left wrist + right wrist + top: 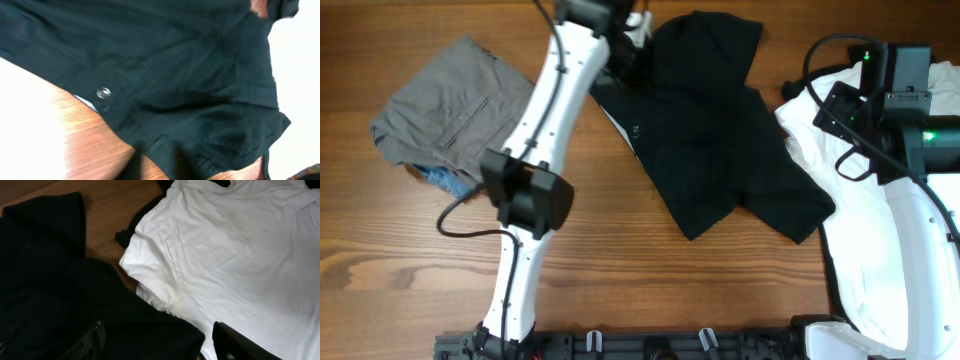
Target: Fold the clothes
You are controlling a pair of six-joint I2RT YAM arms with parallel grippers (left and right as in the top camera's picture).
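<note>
The black short-sleeved shirt [710, 130] lies crumpled and skewed in the middle of the wooden table [640, 270]. Its near corner rests partly over the white T-shirt [810, 140] on the right. The grey trousers [450, 100] sit bunched well apart on the left, with a scrap of blue denim [445, 180] showing beneath them.

The left gripper [625, 58] is at the shirt's far left edge with its jaws together. Its wrist view is filled with black cloth and 1 small shiny button [103, 93], and I cannot tell whether any fabric is pinched. The right gripper [160, 347] hovers empty with its 2 fingers apart, where black cloth meets white.

The step in hand looks like spreading the black shirt flat before any fold. To do it well, the left claw needs a sure pinch on a single layer at a hem or shoulder, not a bunch. The right should take the opposite edge of black cloth only, clear of the white T-shirt, so the 2 garments do not drag together. The arms should then draw apart evenly, low over the table.
</note>
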